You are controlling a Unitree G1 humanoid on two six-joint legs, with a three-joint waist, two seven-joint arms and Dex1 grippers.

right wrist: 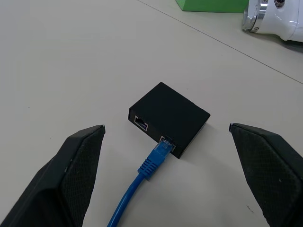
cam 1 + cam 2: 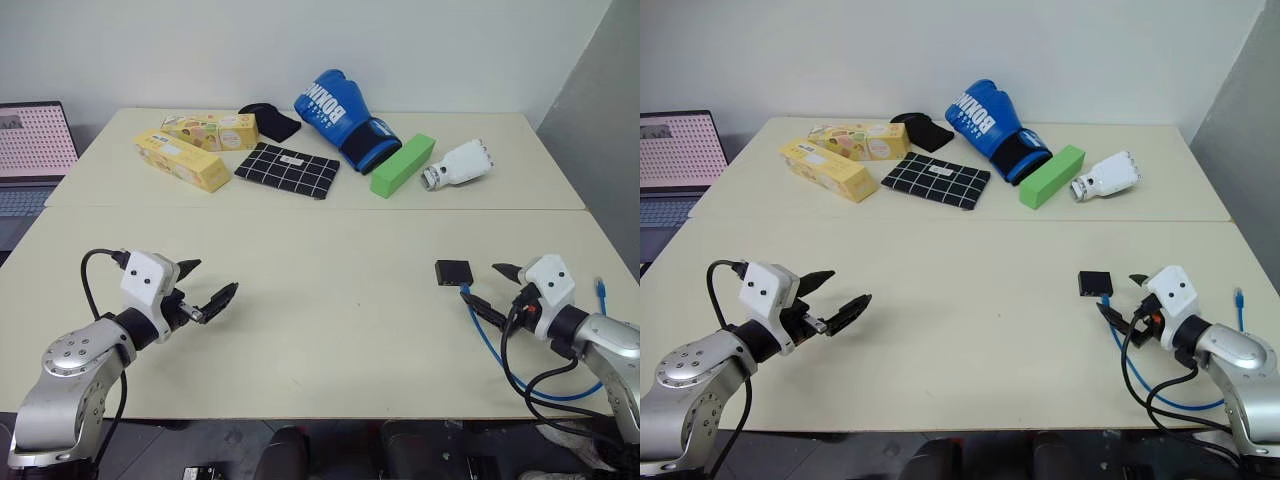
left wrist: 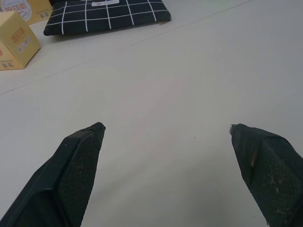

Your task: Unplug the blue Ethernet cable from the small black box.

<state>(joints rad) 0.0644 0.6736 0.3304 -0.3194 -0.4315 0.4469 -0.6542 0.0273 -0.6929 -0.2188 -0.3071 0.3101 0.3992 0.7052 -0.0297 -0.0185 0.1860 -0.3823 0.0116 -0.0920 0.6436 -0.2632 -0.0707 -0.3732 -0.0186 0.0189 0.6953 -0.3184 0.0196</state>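
Nearest the head camera, the left gripper (image 2: pixel 207 287) hung over bare table (image 2: pixel 320 320), its 2 fingers spread wide and holding nothing; it looked parked there, well apart from the work. The right gripper (image 2: pixel 1123 301) also stood wide open and empty, aimed at the small black box (image 1: pixel 169 118) just beyond its fingertips, apparently lined up for an approach. The blue Ethernet cable (image 1: pixel 142 177) was plugged into 1 of the box's 2 sockets and ran back between the right fingers (image 1: pixel 75 165). The right wrist view showed the seated plug and the vacant socket beside it, detail too small in the head views. Those views showed instead the cable looping across the table top to its free plug (image 2: pixel 600 287).
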